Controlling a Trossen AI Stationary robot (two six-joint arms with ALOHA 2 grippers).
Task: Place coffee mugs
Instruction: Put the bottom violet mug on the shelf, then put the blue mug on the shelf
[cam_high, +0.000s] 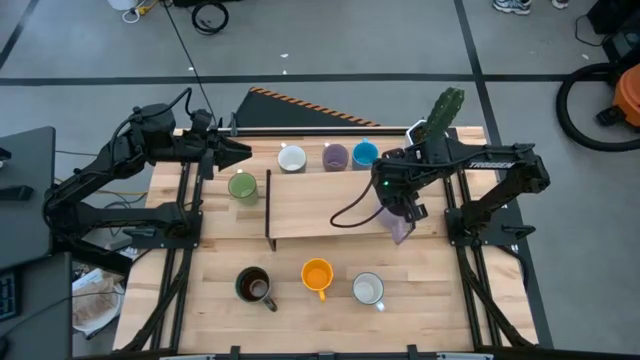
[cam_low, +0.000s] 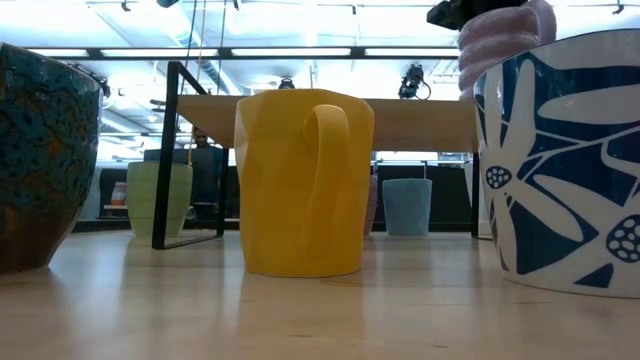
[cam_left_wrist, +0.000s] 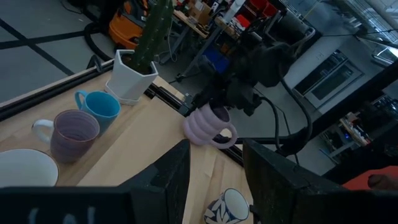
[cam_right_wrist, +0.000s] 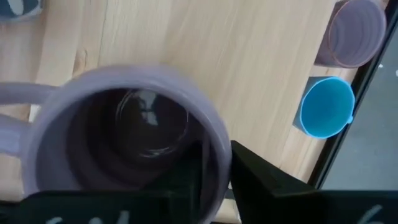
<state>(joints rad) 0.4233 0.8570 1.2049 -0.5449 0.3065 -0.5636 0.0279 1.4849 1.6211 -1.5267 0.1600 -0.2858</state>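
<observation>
A: From above, we are seeing the right tool (cam_high: 398, 212) hanging over the right end of the raised wooden shelf (cam_high: 320, 205) with the taller lavender mug (cam_high: 401, 230) under it; the left tool (cam_high: 232, 152) is waiting near the green mug (cam_high: 242, 186) at the surface's (cam_high: 300, 320) back left.

B: We are also counting the white mug (cam_high: 292, 158), the lavender mug (cam_high: 335, 156) and the blue mug (cam_high: 365, 153) behind the shelf; the dark brown mug (cam_high: 254, 286), orange mug (cam_high: 317, 274) and pale mug (cam_high: 368, 289) are sitting in front.

A: In the low view, we are looking past the orange mug at the ribbed mug up on the shelf's right end.

B: From the left wrist, we are seeing that tool's fingers (cam_left_wrist: 168, 177) standing apart on nothing; the cactus planter (cam_left_wrist: 132, 74) is standing close behind the mug.

A: From the right wrist, we are seeing one finger (cam_right_wrist: 264, 180) outside the rim and one inside; whether they are pinching or letting go, we cannot tell.

B: We are worrying that the mug is sitting near the shelf's edge; a snagged finger could tip it off, we judge.
</observation>
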